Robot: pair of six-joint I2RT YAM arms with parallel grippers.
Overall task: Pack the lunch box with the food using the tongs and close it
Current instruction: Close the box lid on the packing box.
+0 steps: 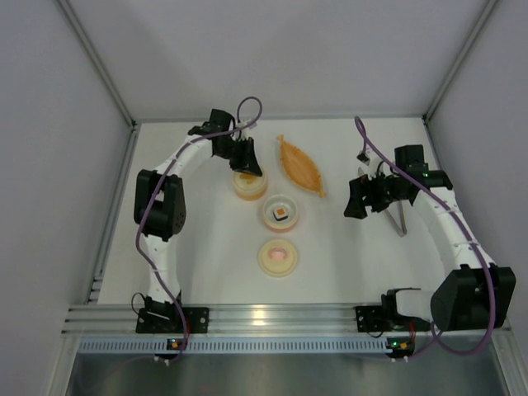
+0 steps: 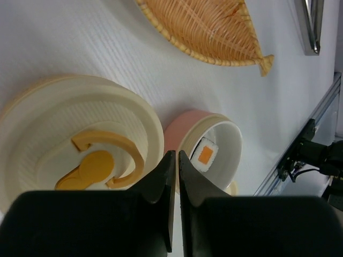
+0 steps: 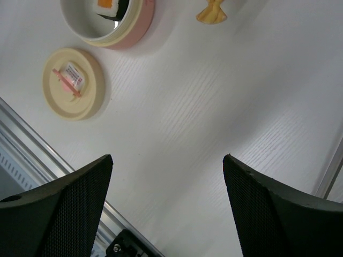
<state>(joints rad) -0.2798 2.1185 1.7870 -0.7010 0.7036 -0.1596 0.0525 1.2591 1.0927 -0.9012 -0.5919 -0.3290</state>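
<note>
The lunch box's pink bowl (image 1: 266, 214) stands at mid-table with a white sushi-like roll (image 1: 281, 214) of the food inside; the left wrist view shows that roll (image 2: 206, 154) with its orange centre. Just behind the bowl is a cream round piece with an orange handle (image 2: 102, 160). My left gripper (image 1: 247, 165) hangs over that piece's rim, fingers (image 2: 166, 176) pressed together with nothing visible between them. The slim metal tongs (image 1: 400, 219) lie on the table at the right, under my right arm. My right gripper (image 1: 356, 198) stands open over bare table, left of the tongs.
An orange woven boat-shaped dish (image 1: 301, 167) lies behind the bowl. A cream disc with a pink label (image 1: 278, 257) sits in front of the bowl, near the aluminium rail (image 1: 272, 318) at the table's front edge. White walls enclose the table.
</note>
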